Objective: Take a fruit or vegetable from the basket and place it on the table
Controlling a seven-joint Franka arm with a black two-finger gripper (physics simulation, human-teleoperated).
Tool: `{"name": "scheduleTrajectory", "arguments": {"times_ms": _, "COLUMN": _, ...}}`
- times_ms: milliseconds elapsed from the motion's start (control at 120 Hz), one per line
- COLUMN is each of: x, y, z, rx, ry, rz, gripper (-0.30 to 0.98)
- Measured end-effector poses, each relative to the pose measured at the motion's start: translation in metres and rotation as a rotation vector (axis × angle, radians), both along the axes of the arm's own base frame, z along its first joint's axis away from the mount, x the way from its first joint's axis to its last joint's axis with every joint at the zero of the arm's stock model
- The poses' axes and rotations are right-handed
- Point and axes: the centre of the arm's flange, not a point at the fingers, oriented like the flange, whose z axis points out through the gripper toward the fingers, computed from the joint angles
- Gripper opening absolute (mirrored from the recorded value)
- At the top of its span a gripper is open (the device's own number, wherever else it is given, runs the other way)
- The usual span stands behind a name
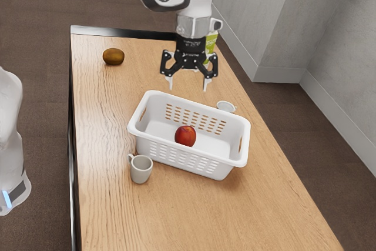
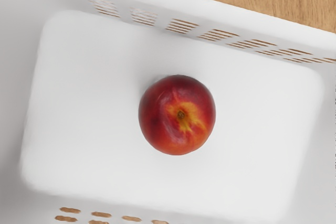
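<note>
My gripper (image 1: 188, 85) hangs above the white basket (image 1: 231, 156) in the exterior view, its two fingers wide apart and nothing between them. A red fruit with a yellow patch, like a peach or nectarine (image 1: 185, 136), lies on the basket floor. In the wrist view the fruit (image 2: 177, 115) rests near the middle of the basket floor (image 2: 84, 129), below my hand, with white space all around it. The wooden table (image 1: 276, 216) carries the basket.
A grey mug (image 1: 141, 170) stands close beside the basket's near wall. Behind the basket is a white cup-like object (image 1: 225, 106). A brown fruit (image 1: 113, 57) lies near the table's far end, and a green-labelled item (image 1: 211, 42) is partly behind the gripper.
</note>
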Motion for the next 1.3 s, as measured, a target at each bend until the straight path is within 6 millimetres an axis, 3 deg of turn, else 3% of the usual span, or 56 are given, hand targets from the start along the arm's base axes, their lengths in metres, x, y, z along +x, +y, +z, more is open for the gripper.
{"name": "scheduleTrajectory", "arguments": {"times_ms": 100, "x": 0.005, "y": 0.015, "z": -0.003, "rx": 0.006, "ry": -0.014, "rz": -0.026, "gripper": 0.69}}
{"name": "scheduleTrajectory", "arguments": {"times_ms": 208, "x": 0.010, "y": -0.005, "z": -0.012, "rx": 0.012, "ry": -0.012, "rz": -0.118, "gripper": 0.69}}
{"name": "scheduleTrajectory", "arguments": {"times_ms": 475, "x": 0.014, "y": -0.010, "z": -0.074, "rx": -0.005, "ry": 0.039, "rz": -0.200, "gripper": 0.69}}
{"name": "scheduleTrajectory", "arguments": {"times_ms": 783, "x": 0.024, "y": 0.010, "z": -0.093, "rx": -0.008, "ry": 0.026, "rz": -0.217, "gripper": 0.69}}
{"name": "scheduleTrajectory", "arguments": {"times_ms": 1300, "x": 0.045, "y": -0.003, "z": -0.142, "rx": -0.039, "ry": 0.072, "rz": -0.278, "gripper": 0.69}}
